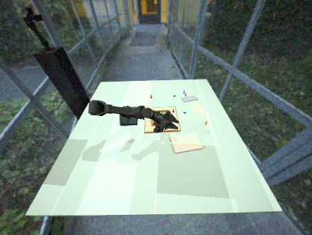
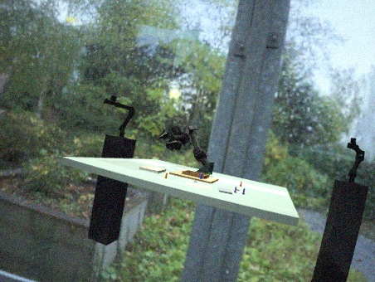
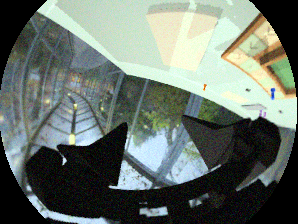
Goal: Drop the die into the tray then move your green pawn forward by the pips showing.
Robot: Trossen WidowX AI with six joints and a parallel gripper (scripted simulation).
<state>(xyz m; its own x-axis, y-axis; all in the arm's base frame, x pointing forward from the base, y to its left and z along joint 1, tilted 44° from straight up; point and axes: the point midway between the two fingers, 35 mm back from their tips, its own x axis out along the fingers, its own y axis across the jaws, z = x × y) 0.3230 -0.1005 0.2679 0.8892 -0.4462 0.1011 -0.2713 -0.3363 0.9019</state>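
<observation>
My gripper point(image 1: 178, 125) point(image 2: 164, 141) point(image 3: 155, 121) is open and empty, raised high above the table. In the top view its fingers overlap the right part of the game board point(image 1: 148, 128) point(image 2: 213, 180) point(image 3: 255, 45). The board has an orange-brown border and a walled tray with a green floor point(image 3: 286, 74). A blue pawn point(image 1: 173, 110) point(image 2: 202, 176) point(image 3: 273, 93) stands on the board. A small green spot point(image 2: 209, 173) shows near it in the exterior view, perhaps the green pawn. The arm hides part of the board in the top view. I cannot make out the die or its pips.
A tan slab point(image 1: 186, 143) point(image 2: 153, 168) point(image 3: 180, 45) lies beside the board. An orange pawn point(image 1: 206, 122) point(image 2: 166, 176) point(image 3: 204, 87), a red pawn point(image 1: 151, 97) point(image 2: 241, 184), purple pawns point(image 1: 186, 95) point(image 2: 243, 192), a grey slab point(image 1: 189, 99) point(image 2: 225, 191) and a yellowish sheet point(image 1: 197, 108) are farther out.
</observation>
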